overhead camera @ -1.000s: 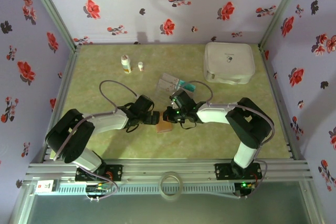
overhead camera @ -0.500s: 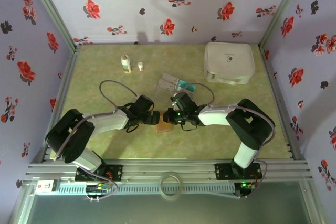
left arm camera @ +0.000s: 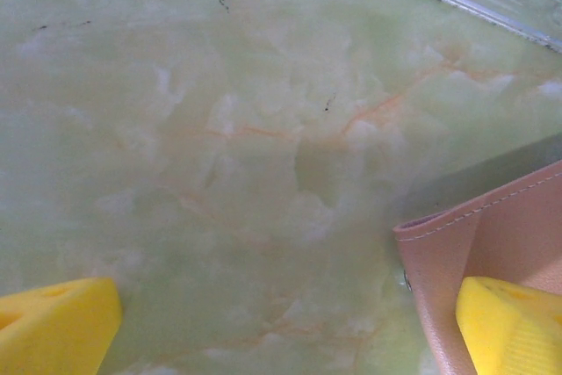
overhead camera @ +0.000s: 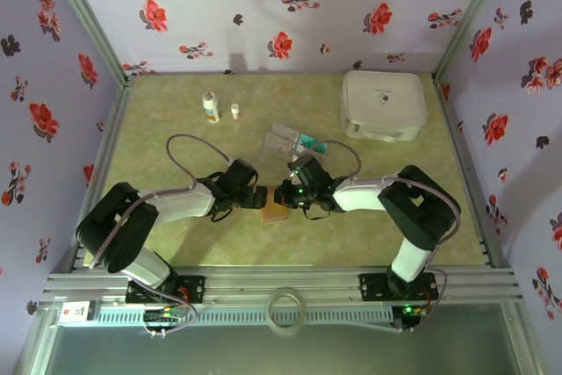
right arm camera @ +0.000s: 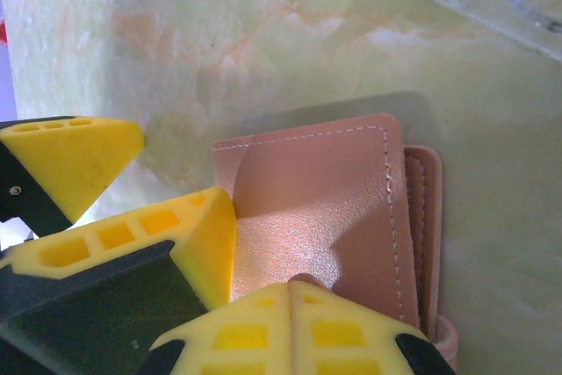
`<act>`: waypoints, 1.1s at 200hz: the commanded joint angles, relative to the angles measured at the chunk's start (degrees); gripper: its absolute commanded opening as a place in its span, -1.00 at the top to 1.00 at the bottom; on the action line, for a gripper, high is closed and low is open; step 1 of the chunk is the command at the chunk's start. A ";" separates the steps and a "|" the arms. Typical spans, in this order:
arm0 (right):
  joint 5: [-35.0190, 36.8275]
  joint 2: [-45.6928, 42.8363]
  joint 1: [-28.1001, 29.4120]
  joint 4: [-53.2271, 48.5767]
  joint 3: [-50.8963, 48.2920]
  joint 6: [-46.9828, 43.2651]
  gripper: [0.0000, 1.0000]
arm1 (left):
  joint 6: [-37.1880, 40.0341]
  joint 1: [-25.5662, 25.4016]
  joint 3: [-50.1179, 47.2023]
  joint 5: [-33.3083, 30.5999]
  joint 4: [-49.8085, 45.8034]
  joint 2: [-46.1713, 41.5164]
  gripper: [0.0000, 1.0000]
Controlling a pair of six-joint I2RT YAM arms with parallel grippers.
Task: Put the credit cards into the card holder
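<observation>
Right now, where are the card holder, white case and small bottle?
card holder (right arm camera: 325,208), right wrist view, middle of its top flap.
white case (overhead camera: 383,104), top external view, centre of its lid.
small bottle (overhead camera: 211,109), top external view, its body.

I can read no text anywhere here. The white case (overhead camera: 383,104) at the far right of the table carries a small dark mark on its lid, too small for me to make out. The white bottle (overhead camera: 211,107) at the far left has a label band I can't read at this size. A white tag (overhead camera: 77,311) on the frame rail by my left base shows a red speck, also illegible.
</observation>
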 commanded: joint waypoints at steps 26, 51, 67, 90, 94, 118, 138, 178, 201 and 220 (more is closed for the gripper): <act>3.40 3.33 -1.22 -9.84 -1.48 -0.67 1.00 | 0.80 -0.01 -1.45 1.95 -1.65 2.88 -0.99; 4.66 3.72 -1.14 -13.63 -0.80 -2.70 1.00 | 0.94 -0.01 -1.30 1.91 -1.98 2.54 -0.99; 4.87 5.01 -1.13 -16.66 0.47 -4.73 1.00 | 1.08 -0.05 -1.03 1.96 -2.31 2.40 -0.99; 4.35 6.71 -1.18 -19.10 2.46 -6.78 1.00 | 1.28 0.00 -0.90 1.91 -2.77 2.09 -0.99; 4.15 6.68 -1.14 -19.12 2.59 -6.89 1.00 | 1.32 0.00 -0.81 1.91 -2.85 2.02 -0.99; 3.20 5.06 -1.16 -18.15 2.75 -6.40 1.00 | 1.26 -0.02 -0.84 1.89 -2.99 1.78 -0.99; 2.31 3.22 -1.14 -16.92 2.83 -5.26 1.00 | 1.08 -0.01 -0.90 1.84 -3.04 1.69 -0.99; 0.01 -2.35 -0.87 -15.25 4.06 -3.85 0.65 | 1.11 0.00 -0.37 1.91 -3.04 2.17 -0.99; 1.09 -8.98 -0.85 -15.59 4.57 -3.45 0.22 | 1.35 0.00 -0.15 1.92 -2.95 2.04 -0.99; 3.15 -14.82 -0.99 -18.08 5.15 -4.26 -0.03 | 1.79 0.00 0.41 1.91 -3.18 1.84 -0.99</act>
